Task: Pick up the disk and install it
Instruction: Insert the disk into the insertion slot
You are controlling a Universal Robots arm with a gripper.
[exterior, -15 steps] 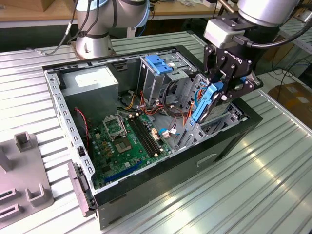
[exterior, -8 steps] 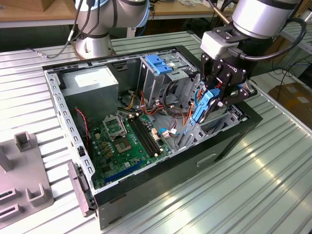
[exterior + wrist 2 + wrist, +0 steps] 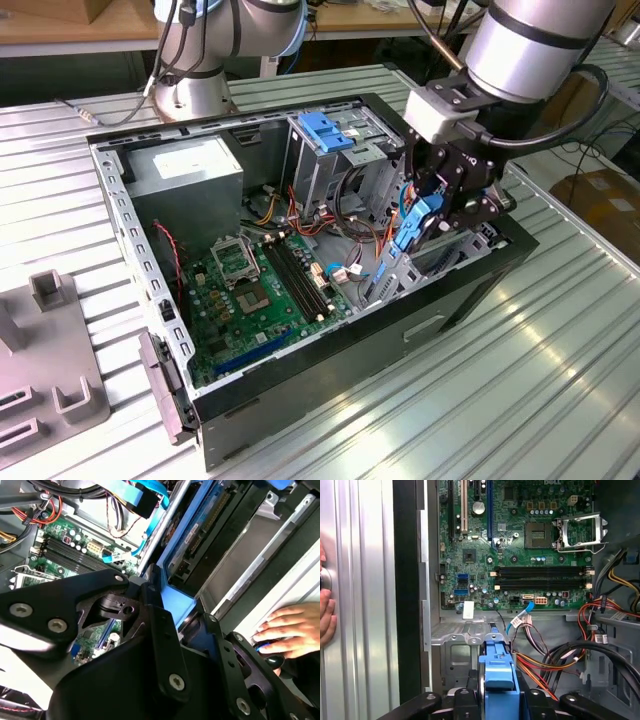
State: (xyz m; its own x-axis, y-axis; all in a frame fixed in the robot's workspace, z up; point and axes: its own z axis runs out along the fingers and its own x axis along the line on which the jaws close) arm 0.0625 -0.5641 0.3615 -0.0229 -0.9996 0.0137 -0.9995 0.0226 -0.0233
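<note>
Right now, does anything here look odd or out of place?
Yes: a person's hand lies on the table beside the open computer case, close to where the gripper holds the disk on edge.

The arm (image 3: 530, 45) is brought in from 1 o'clock in the exterior view and angled downward. The tool (image 3: 432, 212) is pointed down, its fingers (image 3: 470, 700) closed against both sides of the disk (image 3: 497, 672), which is held on edge.

In the exterior view I see the computer case (image 3: 120, 215) on the table (image 3: 560, 380). Inside it, the motherboard (image 3: 255, 300) lies at 8 o'clock, the drive cage (image 3: 325, 160) at 12, and the disk (image 3: 408, 237), gripped by my gripper (image 3: 432, 212), at 2.
</note>
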